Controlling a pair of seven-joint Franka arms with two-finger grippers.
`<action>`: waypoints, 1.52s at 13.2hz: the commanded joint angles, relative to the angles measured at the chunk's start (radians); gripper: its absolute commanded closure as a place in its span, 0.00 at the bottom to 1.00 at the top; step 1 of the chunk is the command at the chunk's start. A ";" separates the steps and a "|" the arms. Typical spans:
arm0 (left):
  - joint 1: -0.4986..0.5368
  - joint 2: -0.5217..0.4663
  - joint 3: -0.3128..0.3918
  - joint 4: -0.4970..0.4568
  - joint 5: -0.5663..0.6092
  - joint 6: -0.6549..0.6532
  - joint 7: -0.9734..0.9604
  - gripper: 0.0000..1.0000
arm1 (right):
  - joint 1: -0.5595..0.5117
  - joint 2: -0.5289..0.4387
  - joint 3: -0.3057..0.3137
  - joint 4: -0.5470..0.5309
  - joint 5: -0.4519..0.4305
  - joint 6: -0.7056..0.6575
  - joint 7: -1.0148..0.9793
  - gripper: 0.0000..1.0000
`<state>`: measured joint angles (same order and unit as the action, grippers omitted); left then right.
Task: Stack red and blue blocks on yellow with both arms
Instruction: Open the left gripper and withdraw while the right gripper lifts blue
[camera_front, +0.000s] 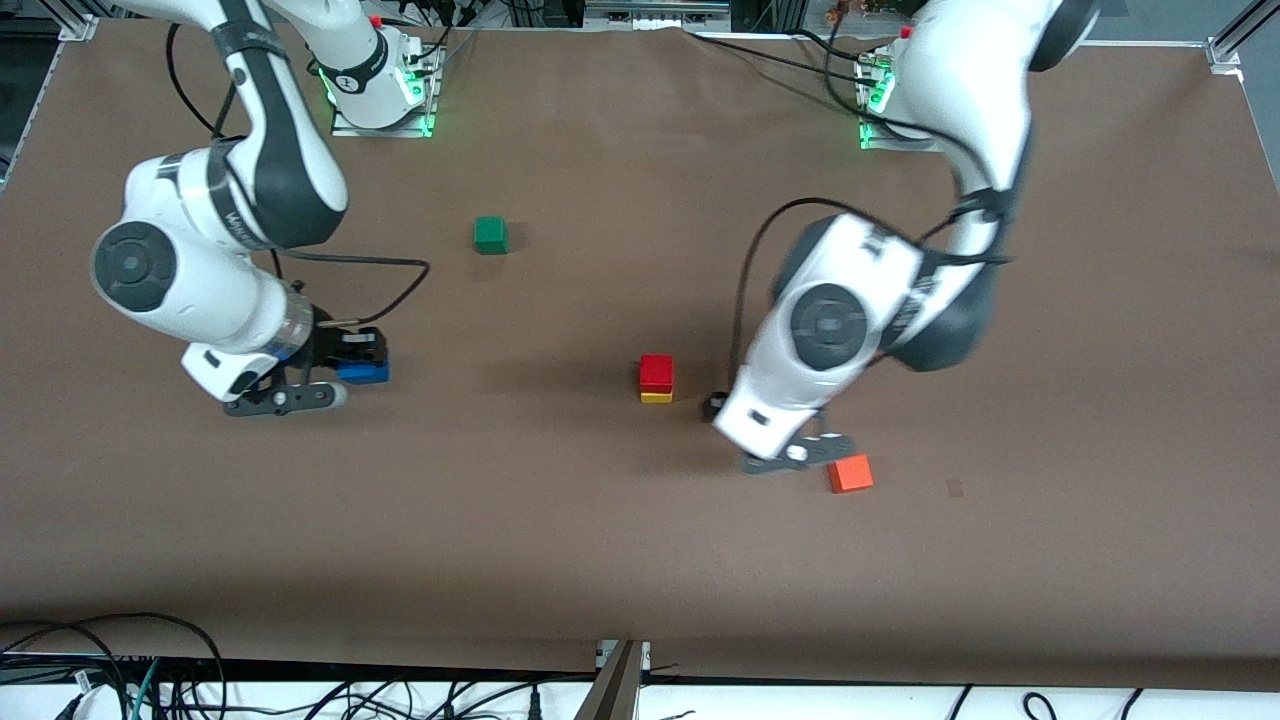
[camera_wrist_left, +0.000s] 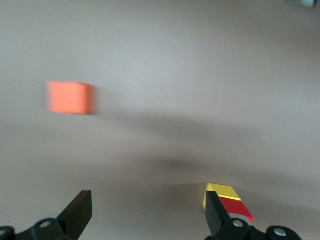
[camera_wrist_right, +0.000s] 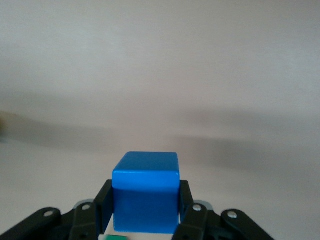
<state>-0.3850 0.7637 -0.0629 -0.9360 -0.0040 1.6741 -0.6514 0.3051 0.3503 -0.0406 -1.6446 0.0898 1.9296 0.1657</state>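
Observation:
The red block sits on the yellow cube near the table's middle. In the left wrist view the stack shows partly hidden by one finger, yellow and red. My left gripper is open and empty over the table, between the stack and an orange cube. Its fingers stand wide apart in the left wrist view. My right gripper is shut on the blue block toward the right arm's end of the table. The right wrist view shows the blue block between the two fingers of that gripper.
An orange cube lies beside the left gripper, nearer the front camera than the stack, and shows in the left wrist view. A green cube lies farther from the camera, toward the robots' bases. Brown table surface surrounds them.

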 joint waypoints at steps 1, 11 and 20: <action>0.127 -0.164 -0.011 -0.033 -0.005 -0.182 0.198 0.00 | 0.116 0.067 -0.004 0.104 0.007 -0.035 0.193 0.48; 0.446 -0.309 -0.011 -0.038 -0.004 -0.422 0.462 0.00 | 0.434 0.392 -0.007 0.515 -0.002 -0.003 0.692 0.48; 0.436 -0.635 -0.012 -0.524 -0.004 -0.246 0.628 0.00 | 0.505 0.476 -0.018 0.563 -0.048 0.089 0.719 0.47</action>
<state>0.0414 0.2169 -0.0801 -1.3213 -0.0050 1.3768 -0.0511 0.7910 0.8008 -0.0490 -1.1221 0.0721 2.0127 0.8656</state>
